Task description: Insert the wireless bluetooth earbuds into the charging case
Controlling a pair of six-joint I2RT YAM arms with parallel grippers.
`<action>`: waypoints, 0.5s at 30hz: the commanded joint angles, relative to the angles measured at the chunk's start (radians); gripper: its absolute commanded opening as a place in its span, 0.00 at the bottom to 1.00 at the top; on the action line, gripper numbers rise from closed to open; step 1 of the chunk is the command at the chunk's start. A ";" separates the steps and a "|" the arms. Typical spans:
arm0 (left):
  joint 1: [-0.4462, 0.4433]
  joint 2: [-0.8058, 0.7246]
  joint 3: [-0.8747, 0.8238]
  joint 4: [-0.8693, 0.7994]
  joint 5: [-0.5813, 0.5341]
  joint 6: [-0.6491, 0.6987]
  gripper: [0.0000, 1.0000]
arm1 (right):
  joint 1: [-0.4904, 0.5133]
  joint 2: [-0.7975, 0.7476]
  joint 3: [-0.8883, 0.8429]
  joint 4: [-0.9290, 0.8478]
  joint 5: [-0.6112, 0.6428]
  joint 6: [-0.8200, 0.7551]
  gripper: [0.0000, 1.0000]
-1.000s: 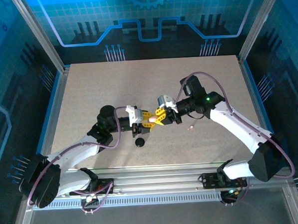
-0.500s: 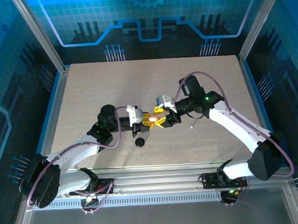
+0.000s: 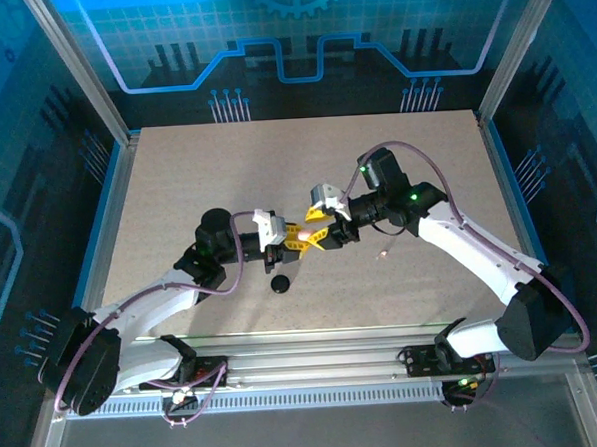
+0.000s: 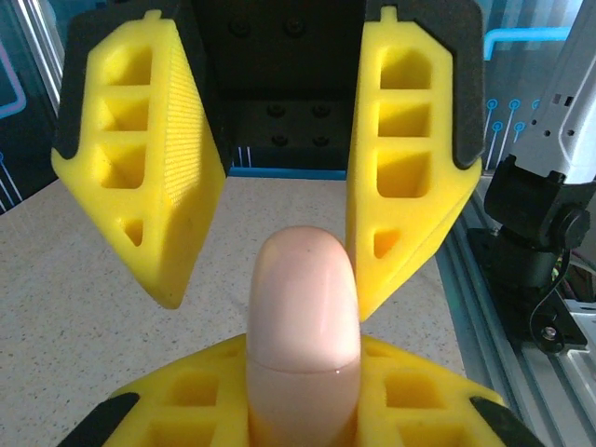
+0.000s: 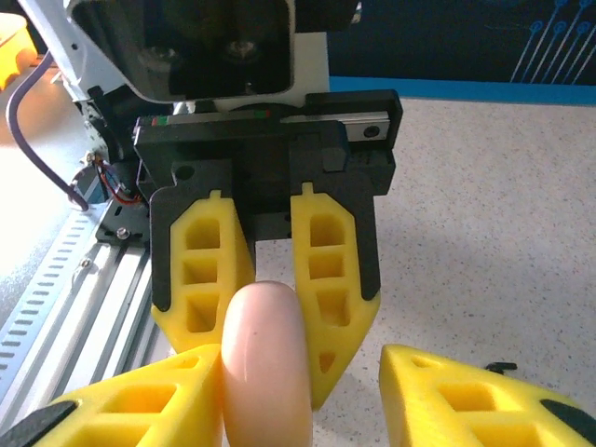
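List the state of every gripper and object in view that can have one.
left gripper: shut on the pink case.
right gripper: open, not clamping the case.
pink case: lid closed, held off the table.
black round object: lying on the table; too small to tell open or closed.
whitish earbud: loose on the table, outside any case.

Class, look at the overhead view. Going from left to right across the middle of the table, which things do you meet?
Black round piece → left tool, shut on the pink case → right tool, open → whitish earbud.
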 commanded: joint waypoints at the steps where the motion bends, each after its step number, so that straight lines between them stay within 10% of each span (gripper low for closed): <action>1: -0.006 -0.024 0.024 0.003 0.034 0.012 0.15 | -0.031 -0.035 -0.021 0.106 0.085 0.084 0.48; 15: -0.006 -0.024 0.015 0.020 0.023 0.008 0.14 | -0.080 -0.060 -0.066 0.210 0.171 0.208 0.49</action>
